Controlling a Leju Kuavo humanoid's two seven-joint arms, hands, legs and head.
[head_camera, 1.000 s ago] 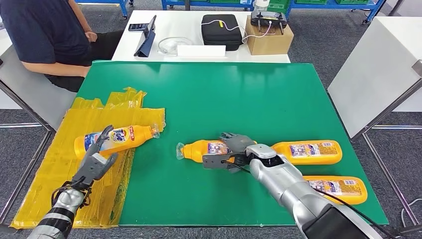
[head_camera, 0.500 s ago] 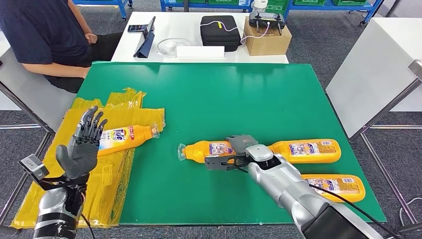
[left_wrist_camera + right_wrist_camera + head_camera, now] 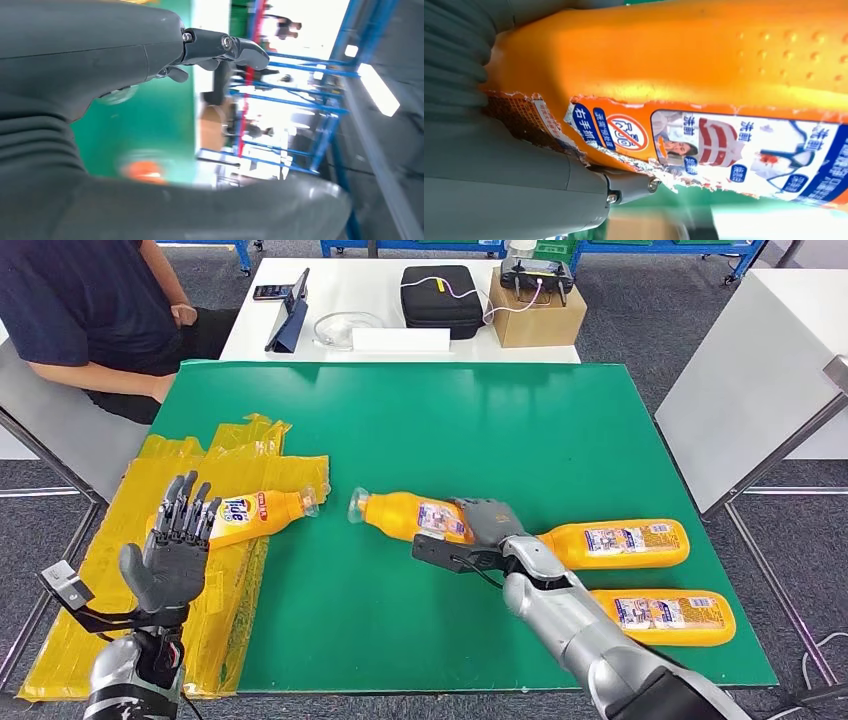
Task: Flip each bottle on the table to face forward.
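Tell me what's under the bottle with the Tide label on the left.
The Tide bottle lies on crumpled yellow plastic sheeting spread over the green table. The raised left hand covers its base end.

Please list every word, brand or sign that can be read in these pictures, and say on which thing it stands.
"Tide": bottle on the yellow plastic sheet.
"右手抓" beside a crossed-circle sign: torn label of the bottle in the right hand.
Labels of the two bottles at the right: too small to read.

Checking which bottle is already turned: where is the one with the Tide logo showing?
In the head view, the Tide bottle lies on the yellow plastic sheet at the table's left side, just beyond the raised left hand.
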